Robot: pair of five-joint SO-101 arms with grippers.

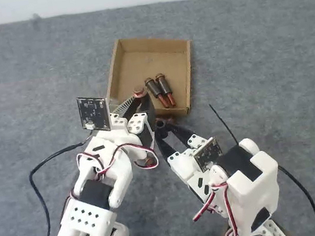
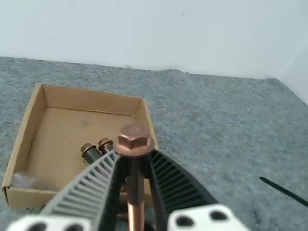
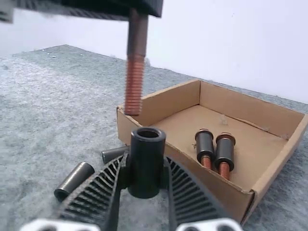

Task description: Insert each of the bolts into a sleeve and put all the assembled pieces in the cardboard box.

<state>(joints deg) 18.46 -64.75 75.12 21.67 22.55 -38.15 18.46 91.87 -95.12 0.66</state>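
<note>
**gearhead:** so who's got what right now?

**boltnut:** The left gripper (image 2: 133, 161) is pinching a bolt (image 2: 134, 139) by the shank, hex head up and threads hanging down. The right gripper (image 3: 146, 169) is clamped around a black sleeve (image 3: 147, 144), which is upright with its mouth open to the top. The bolt tip is above the sleeve rim with air between them, and it's off to one side rather than centred.

**gearhead:** tight in there?

**boltnut:** Kinda. Both grippers are right up at the near wall of the cardboard box (image 1: 189, 78). Two assembled pieces (image 1: 154, 89) lie side by side in it, close to the near wall, and the rest of the floor is bare. Two loose sleeves (image 3: 73, 179) lie on the grey carpet (image 1: 265, 50) just outside the box corner. There's loads of open carpet on either side.
</note>
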